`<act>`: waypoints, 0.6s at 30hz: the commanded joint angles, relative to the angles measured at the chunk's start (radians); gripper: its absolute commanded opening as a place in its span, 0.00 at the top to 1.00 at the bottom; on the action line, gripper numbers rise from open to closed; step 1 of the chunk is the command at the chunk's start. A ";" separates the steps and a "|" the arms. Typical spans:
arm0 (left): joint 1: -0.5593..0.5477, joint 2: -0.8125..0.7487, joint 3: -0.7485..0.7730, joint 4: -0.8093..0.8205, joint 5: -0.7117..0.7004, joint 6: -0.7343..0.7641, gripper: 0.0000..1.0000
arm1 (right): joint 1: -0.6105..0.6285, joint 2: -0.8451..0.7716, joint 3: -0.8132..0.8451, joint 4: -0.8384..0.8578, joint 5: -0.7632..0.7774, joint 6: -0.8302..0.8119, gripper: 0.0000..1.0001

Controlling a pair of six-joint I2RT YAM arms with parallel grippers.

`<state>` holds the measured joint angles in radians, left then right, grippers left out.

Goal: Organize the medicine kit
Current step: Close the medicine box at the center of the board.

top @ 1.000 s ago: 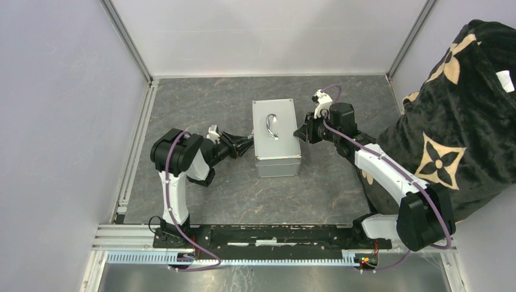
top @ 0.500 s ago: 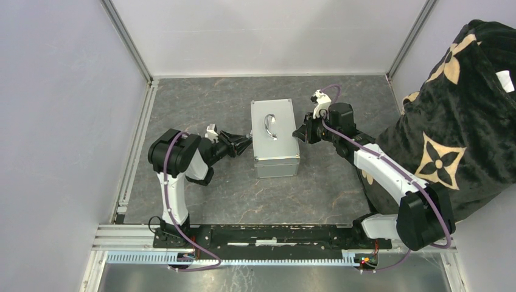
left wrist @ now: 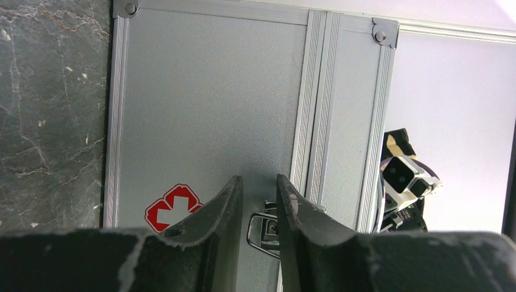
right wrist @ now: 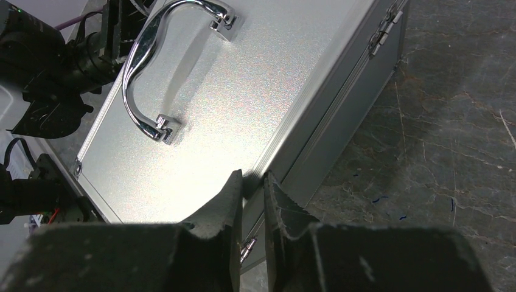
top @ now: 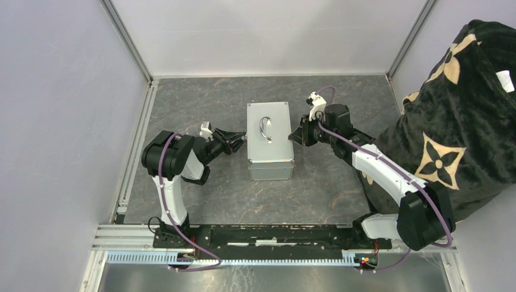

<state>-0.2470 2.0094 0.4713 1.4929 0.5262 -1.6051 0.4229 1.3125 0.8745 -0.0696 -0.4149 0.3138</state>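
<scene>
**Closed metal case flanked by both arms**

The medicine kit (top: pixel 269 152), a boxy silver-grey metal case with ribbed aluminium edges, stands near the middle of the dark grey marbled tabletop (top: pixel 328 188). Its lid is down, with a curved chrome handle (top: pixel 265 129) on top. It lies between the two arms, its long sides facing them.

(a) Overhead view. The left arm (top: pixel 173 161) reaches in from the left, and the left jaws meet the left face of the case. The right arm (top: pixel 377 167) reaches in from the right, and the right jaws sit at the upper right edge of the lid.

(b) Left wrist view. The two black left fingers (left wrist: pixel 230 204) stand a narrow gap apart. They point at the face that bears a red cross emblem (left wrist: pixel 176 205). A small chrome latch (left wrist: pixel 263 226) on the lid seam lies in the gap between them. Whether the left jaws pinch that latch or merely frame it cannot be told.

(c) Right wrist view. The black right fingers (right wrist: pixel 226 198) are almost together, their tips at the ribbed edge where the lid top meets the side wall. Whether the right jaws clamp that edge or only rest against it cannot be told. A small metal fitting (right wrist: pixel 382 29) sits on the seam farther along this side.

At the right margin of the overhead view, beside the tabletop, is a heap of black plush cloth with tan flower motifs (top: pixel 453 121). White panels (top: pixel 268 36) wall the workspace.
</scene>
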 commanded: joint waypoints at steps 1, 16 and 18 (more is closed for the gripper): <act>-0.012 -0.053 -0.001 0.244 0.050 -0.022 0.66 | 0.037 0.033 -0.040 -0.101 -0.074 -0.010 0.93; -0.040 -0.232 0.049 -0.276 0.105 0.267 0.69 | 0.036 0.050 0.035 -0.131 0.069 -0.074 0.88; -0.046 -0.297 0.065 -0.408 0.090 0.352 0.69 | 0.037 0.059 0.044 -0.130 0.078 -0.077 0.88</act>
<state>-0.2447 1.8744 0.4660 1.2816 0.5335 -1.4719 0.4385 1.3174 0.9051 -0.1184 -0.3702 0.2863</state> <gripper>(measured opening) 0.314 0.177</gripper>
